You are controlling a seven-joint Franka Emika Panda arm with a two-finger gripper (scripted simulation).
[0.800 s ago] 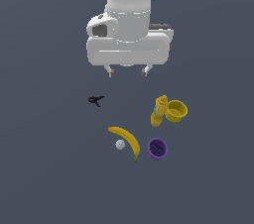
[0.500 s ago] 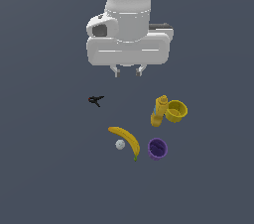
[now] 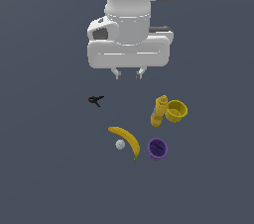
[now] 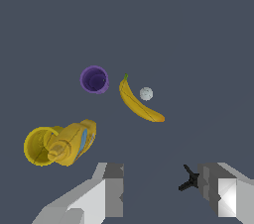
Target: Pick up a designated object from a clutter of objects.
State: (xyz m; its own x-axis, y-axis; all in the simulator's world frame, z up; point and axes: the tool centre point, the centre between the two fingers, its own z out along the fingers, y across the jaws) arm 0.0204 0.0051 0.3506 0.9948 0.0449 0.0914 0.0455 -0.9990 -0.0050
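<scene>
The purple cup (image 3: 158, 148) stands upright on the dark floor, open end up, just to the exterior view's right of the yellow banana (image 3: 126, 139). It also shows in the wrist view (image 4: 94, 79). My gripper (image 3: 128, 73) hangs high above the floor, behind the clutter and well apart from the cup. Its fingers (image 4: 113, 188) stand apart with nothing between them. In the wrist view my gripper (image 4: 161, 188) frames the black-red tool (image 4: 188, 178).
A yellow cup (image 3: 176, 110) and a yellow bottle (image 3: 159, 110) lean together behind the purple cup. A small white ball (image 3: 120, 144) lies beside the banana. The black-red tool (image 3: 95, 100) lies apart on the exterior view's left.
The fingers have moved closer together than 0.8 s ago, with a gap still between them. The hand has barely moved. The objects have not moved.
</scene>
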